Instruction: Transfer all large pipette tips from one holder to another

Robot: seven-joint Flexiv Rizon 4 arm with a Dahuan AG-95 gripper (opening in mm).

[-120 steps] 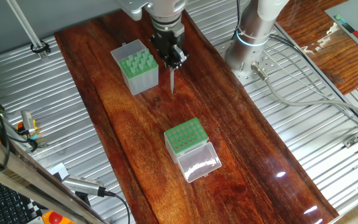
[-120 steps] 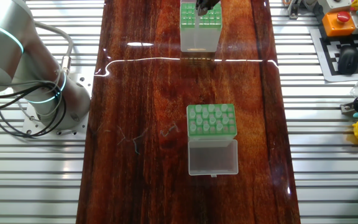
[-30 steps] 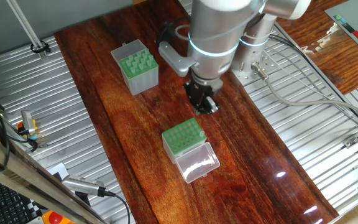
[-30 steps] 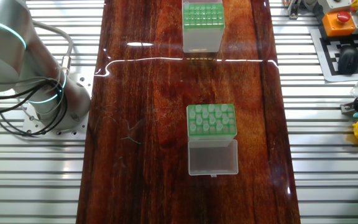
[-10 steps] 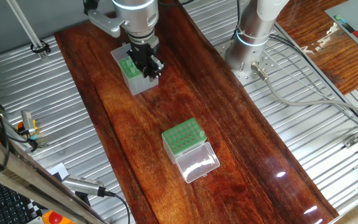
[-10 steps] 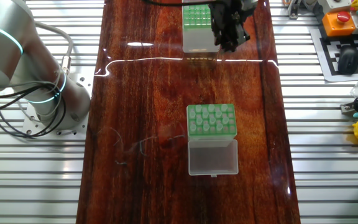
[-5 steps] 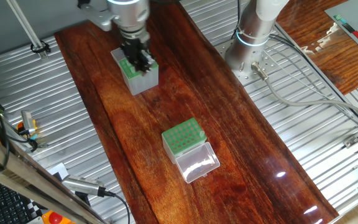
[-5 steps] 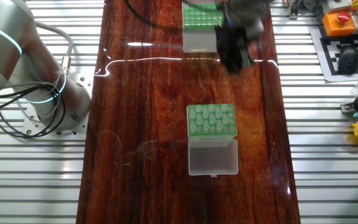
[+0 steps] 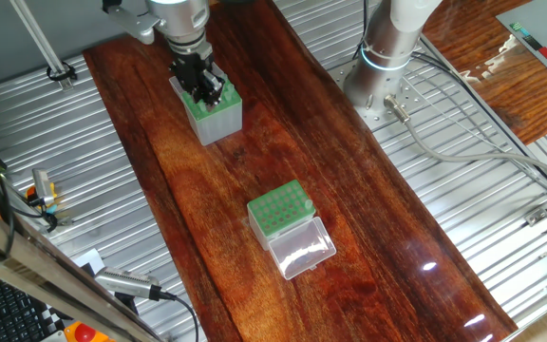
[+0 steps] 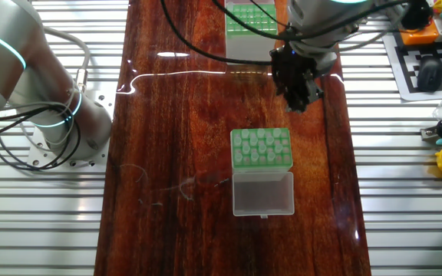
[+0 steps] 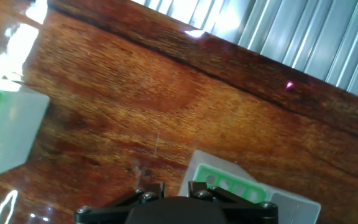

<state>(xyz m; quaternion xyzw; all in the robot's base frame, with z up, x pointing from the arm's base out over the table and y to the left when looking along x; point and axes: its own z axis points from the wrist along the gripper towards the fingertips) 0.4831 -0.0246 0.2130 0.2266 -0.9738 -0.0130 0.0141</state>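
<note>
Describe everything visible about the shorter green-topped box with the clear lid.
The shorter box stands upright on the dark wooden table, nearer the table's middle than the taller grey-sided holder. Its green top plate is dotted with rows of round holes, several showing pale tips seated in them. Its sides look whitish and translucent. A clear, apparently plastic lid is swung fully open and lies flat beside the box, joined along one edge. Only the table touches it; the gripper is apart from it.

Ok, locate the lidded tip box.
In one fixed view the lidded box sits mid-table, clear lid open flat, well apart from the taller holder at the far end.
</note>
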